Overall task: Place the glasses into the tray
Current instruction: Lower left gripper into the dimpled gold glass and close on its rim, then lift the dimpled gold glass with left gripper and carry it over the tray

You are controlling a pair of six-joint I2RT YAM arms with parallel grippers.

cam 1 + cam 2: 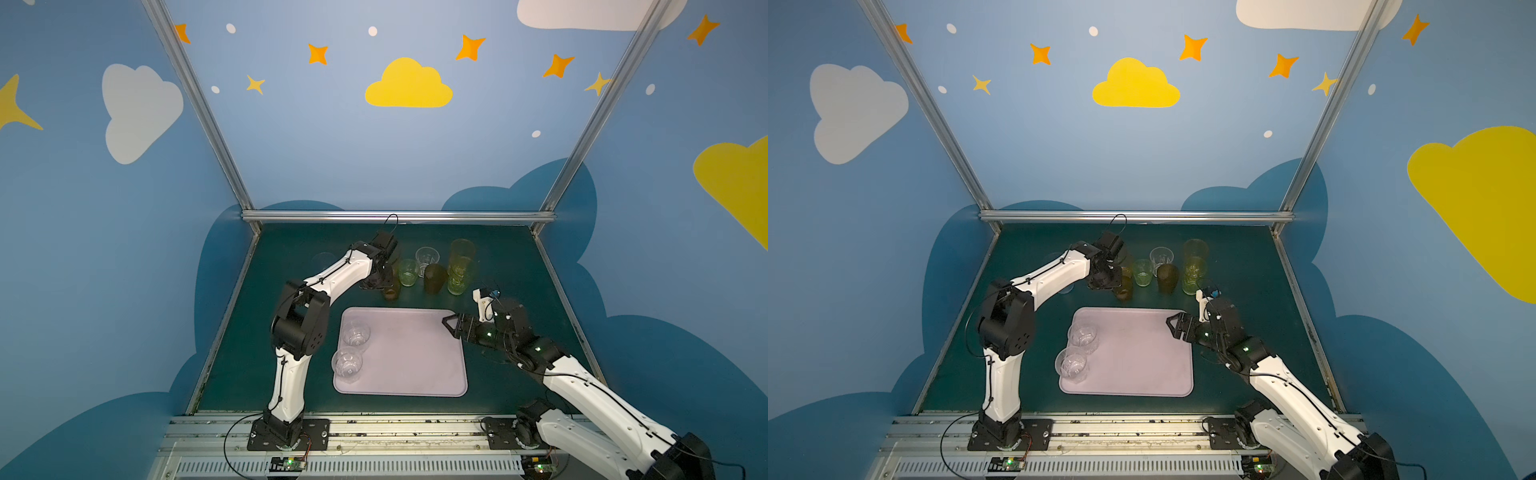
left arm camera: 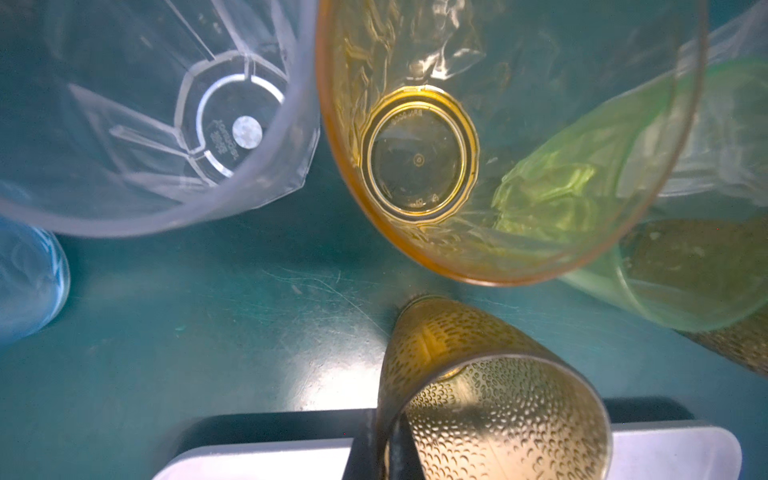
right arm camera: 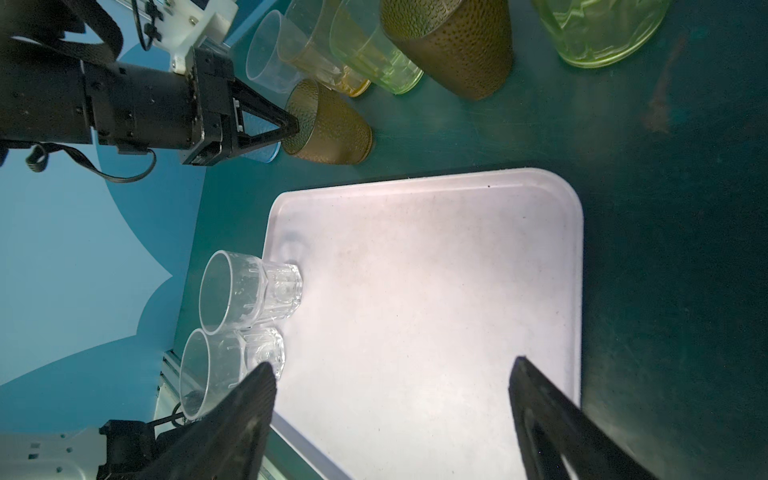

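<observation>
- Amber glass (image 3: 328, 124), dimpled, is pinched at its rim by the left gripper (image 3: 291, 124): jaws clamped on the wall, with one finger (image 2: 401, 451) inside and one outside.
- That glass is tilted, just beyond the far edge of the tray (image 3: 436, 291) and not in it. Can't tell if its base touches the table (image 3: 665, 291).
- Both top views show it at the front of the glass cluster (image 1: 390, 294) (image 1: 1124, 291).
- The tray is pale lilac, mid-table, mostly bare.
- Two clear glasses (image 1: 356, 332) (image 1: 347, 363) stand upright along the tray's left side, just beside each other.
- The right gripper (image 1: 446, 324) hangs over the tray's far right corner, jaws wide, nothing between them (image 3: 392, 365).
- Behind the tray on the table: green glass (image 1: 408, 272), clear tumbler (image 1: 427, 257), brown glass (image 1: 435, 278), two tall yellowish glasses (image 1: 462, 251) (image 1: 459, 280).
- The left wrist view shows an orange glass (image 2: 498, 124), a faceted clear one (image 2: 145, 104) and a blue glass (image 2: 29, 282) close around the held one.
</observation>
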